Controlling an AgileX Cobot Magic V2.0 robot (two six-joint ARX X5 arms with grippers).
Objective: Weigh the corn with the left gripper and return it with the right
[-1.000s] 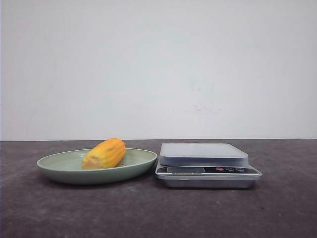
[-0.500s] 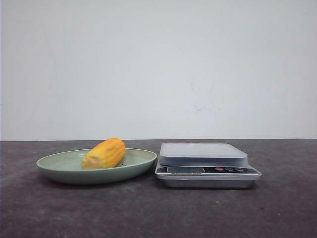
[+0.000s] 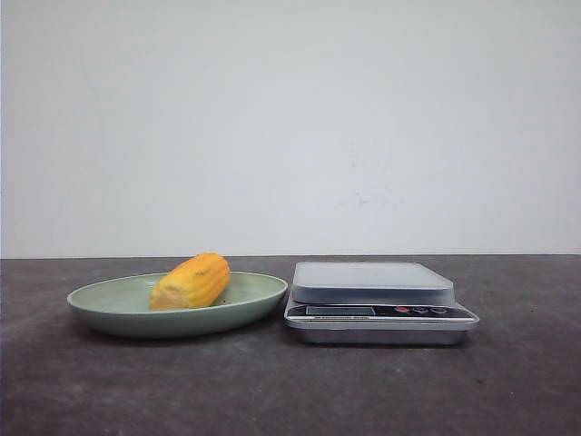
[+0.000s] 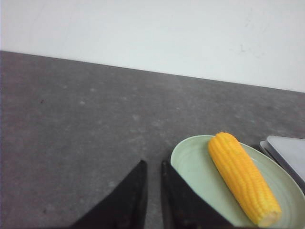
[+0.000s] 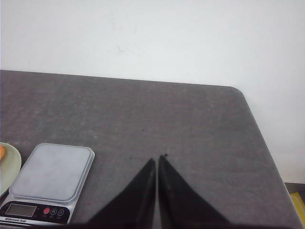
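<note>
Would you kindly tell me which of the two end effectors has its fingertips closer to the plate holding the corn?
The left end effector: its fingertips hang in the air, nearer the green plate with the corn. The right end effector hangs beyond the scale.

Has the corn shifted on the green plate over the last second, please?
No. In the front view the corn lies at the same spot on the green plate, just as far from the scale as before.

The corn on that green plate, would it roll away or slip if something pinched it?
Probably apt to roll: the corn is a rounded cylinder lying on its side in the shallow plate. Its ribbed kernels likely aid grip. It looks stiff.
</note>
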